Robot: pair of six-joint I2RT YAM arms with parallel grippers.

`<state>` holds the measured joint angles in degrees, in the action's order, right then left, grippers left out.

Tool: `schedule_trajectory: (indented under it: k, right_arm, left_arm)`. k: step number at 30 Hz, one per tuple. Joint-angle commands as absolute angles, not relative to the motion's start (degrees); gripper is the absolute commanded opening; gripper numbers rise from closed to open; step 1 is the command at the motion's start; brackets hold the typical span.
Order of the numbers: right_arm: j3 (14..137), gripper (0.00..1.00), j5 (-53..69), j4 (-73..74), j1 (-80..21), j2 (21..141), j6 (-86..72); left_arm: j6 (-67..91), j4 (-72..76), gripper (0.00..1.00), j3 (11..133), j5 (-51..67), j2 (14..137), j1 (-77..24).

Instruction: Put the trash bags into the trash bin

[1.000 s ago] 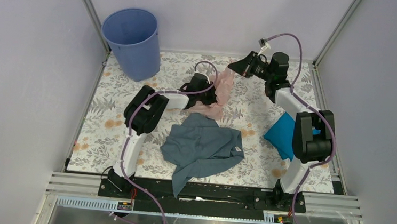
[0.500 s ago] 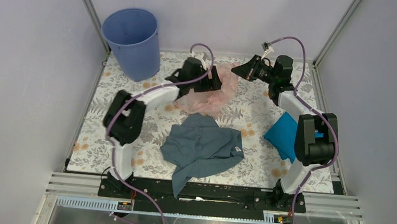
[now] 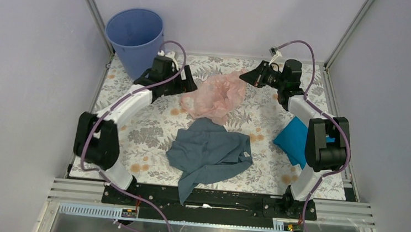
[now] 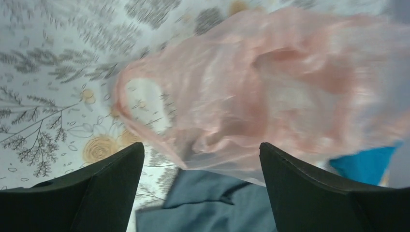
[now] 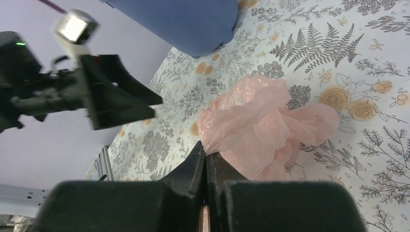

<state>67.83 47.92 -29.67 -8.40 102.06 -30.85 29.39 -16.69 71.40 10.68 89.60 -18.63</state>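
**Right tool (image 5: pixel 205 157) pinching the trash bag (image 3: pixel 216 92), left tool (image 4: pixel 201 145) spread**

Nearest the arm bases, on the flowered bench (image 3: pixel 152 128): a grey-blue garment (image 3: pixel 211 152). Lies crumpled and flat, with neither tool on it. To its right, beside the right arm, a turquoise cloth (image 3: pixel 293 139), apart from the garment.

Farther out, mid-bench: the trash bag, pale pink and translucent. Sits bunched in a loose heap right at the garment's far edge.

At the bag's far right corner: the right tool. Presses its fingers together on a fold of the plastic.

At the bag's left: the left tool, well above the bench. Keeps its fingers wide apart, holds nothing, hangs just beside the bag without touching it. Faces the bag, which looks blurred through its wrist camera.

Farthest off, in the back left corner: the trash bin (image 3: pixel 137 38), round and blue. Stands upright, mouth open, just behind the left tool and well apart from the bag.
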Motion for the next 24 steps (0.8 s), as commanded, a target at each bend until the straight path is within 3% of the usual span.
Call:
schedule_trajectory:
  k: [1,6,12,17,20,24]
  right_arm:
    - [68.4,0.0,48.7,-28.8,-8.3,101.8,-27.6]
    - [68.2,0.0,48.9,-28.0,-8.3,101.3,-26.6]
    - [68.4,0.0,48.4,-26.6,-8.3,101.5,-24.7]
    - [68.2,0.0,49.0,-27.0,-8.3,101.9,-24.8]
    - [67.7,0.0,49.1,-26.9,-8.3,101.7,-24.4]
    - [66.6,0.0,46.7,-24.8,-8.3,102.1,-23.0]
  left_arm:
    - [31.7,-19.2,0.9,71.9,4.1,97.8,-18.6]
    - [31.8,-17.3,0.87,74.2,-7.4,105.4,-19.0]
    - [31.4,-14.9,0.83,74.0,-10.1,110.0,-20.7]
    - [30.9,-13.6,0.6,73.8,-18.2,112.6,-22.7]
    - [30.5,-11.8,0.54,72.9,-19.5,113.4,-23.0]
    - [29.5,-14.5,0.19,78.2,-18.4,116.0,-23.0]
